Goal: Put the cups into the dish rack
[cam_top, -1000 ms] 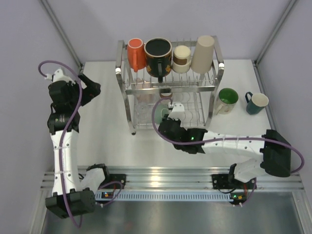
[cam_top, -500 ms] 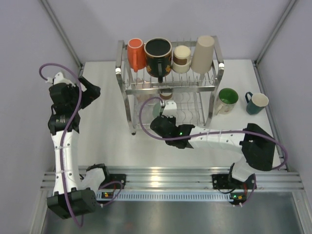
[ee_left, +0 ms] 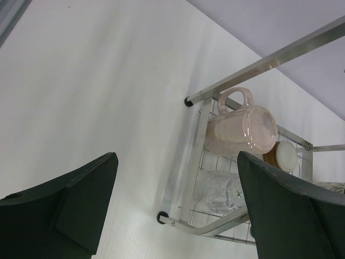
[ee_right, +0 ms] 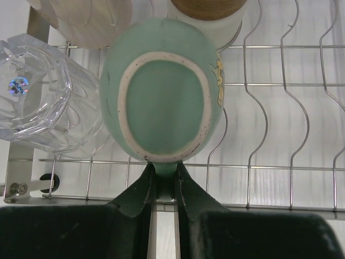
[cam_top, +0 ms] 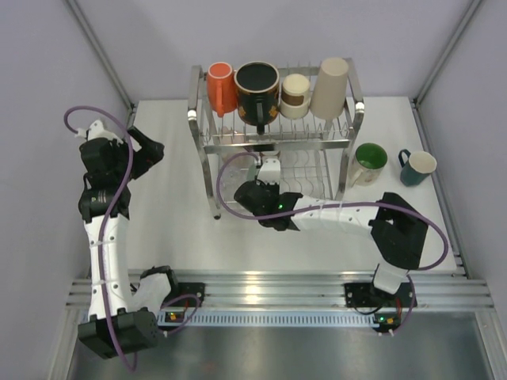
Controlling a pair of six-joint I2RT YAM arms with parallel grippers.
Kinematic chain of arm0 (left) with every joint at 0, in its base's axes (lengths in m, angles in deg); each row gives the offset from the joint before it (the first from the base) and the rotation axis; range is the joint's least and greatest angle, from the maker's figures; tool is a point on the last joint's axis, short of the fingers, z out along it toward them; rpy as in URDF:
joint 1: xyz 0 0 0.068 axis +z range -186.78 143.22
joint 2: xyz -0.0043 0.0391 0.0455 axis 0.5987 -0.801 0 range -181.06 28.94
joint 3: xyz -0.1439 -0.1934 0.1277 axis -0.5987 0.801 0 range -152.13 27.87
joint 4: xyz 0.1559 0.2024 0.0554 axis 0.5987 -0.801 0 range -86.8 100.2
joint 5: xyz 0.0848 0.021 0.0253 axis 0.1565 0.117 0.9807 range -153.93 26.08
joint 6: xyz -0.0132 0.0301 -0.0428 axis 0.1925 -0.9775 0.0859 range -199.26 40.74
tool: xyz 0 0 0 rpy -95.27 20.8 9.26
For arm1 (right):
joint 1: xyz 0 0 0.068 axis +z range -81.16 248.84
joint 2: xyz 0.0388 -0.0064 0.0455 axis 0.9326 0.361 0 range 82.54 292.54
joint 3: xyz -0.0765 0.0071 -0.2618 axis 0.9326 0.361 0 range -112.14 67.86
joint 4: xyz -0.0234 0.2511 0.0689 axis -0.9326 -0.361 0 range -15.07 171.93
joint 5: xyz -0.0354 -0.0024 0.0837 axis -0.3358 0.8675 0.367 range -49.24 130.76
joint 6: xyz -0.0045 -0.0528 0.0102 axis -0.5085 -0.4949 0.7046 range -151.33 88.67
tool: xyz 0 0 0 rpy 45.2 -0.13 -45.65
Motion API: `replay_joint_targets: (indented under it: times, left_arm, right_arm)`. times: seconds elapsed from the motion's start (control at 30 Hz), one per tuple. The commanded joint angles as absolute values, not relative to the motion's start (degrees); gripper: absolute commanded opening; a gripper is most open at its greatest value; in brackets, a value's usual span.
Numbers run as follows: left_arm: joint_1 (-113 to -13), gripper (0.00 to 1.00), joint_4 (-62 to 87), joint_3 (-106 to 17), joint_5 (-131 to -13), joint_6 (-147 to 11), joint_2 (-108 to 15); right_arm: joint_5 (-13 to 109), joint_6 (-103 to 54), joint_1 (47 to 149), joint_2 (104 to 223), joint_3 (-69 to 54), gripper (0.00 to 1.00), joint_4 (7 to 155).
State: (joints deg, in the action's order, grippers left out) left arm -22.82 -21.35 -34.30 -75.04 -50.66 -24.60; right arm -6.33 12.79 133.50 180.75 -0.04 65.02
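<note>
The right claw (ee_right: 164, 177) is pinched narrow on the mint cup (ee_right: 161, 97) in the lower tier of the rack (ee_right: 294, 116), just beside a clear cup (ee_right: 38, 100), while the left claw (ee_left: 178, 186) hangs wide open over the counter (ee_left: 97, 91).

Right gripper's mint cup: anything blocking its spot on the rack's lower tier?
Nothing visible. In the right wrist view the clear glass crowds the mint cup's left side; dish rack wires on its other side are bare.
</note>
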Motion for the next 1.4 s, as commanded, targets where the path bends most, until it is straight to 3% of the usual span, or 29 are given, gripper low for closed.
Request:
replay_joint_targets:
  times: [0.0, 0.2, 0.5, 0.77, 1.03, 1.37]
  left_arm:
    - [-22.28, 0.98, -20.74, -34.18, -75.79, -51.22, -23.1]
    - [-22.19, 0.98, -20.65, -34.18, -75.44, -51.4, -22.92]
    - [-22.1, 0.98, -20.65, -33.74, -75.53, -51.49, -22.21]
    - [-22.01, 0.98, -20.74, -34.0, -75.35, -52.19, -21.6]
    - [-22.01, 0.98, -20.74, -35.67, -77.28, -52.37, -21.69]
    - [-22.01, 0.97, -20.74, -35.59, -80.1, -50.7, -21.25]
  right_arm:
    - [-8.9, 15.95, 131.95, 182.64, -4.91, 0.06, 62.42]
    - [-9.87, 20.43, 131.15, 184.93, -6.58, 0.12, 58.82]
    - [-10.22, 22.64, 130.63, 186.69, -7.37, 0.31, 57.41]
    - [-7.85, 18.43, 130.98, 181.51, -4.83, 0.33, 59.51]
    - [-2.76, 12.27, 131.59, 168.08, 3.78, 0.33, 64.44]
    - [-0.73, 17.08, 129.75, 157.6, 14.95, 0.36, 70.32]
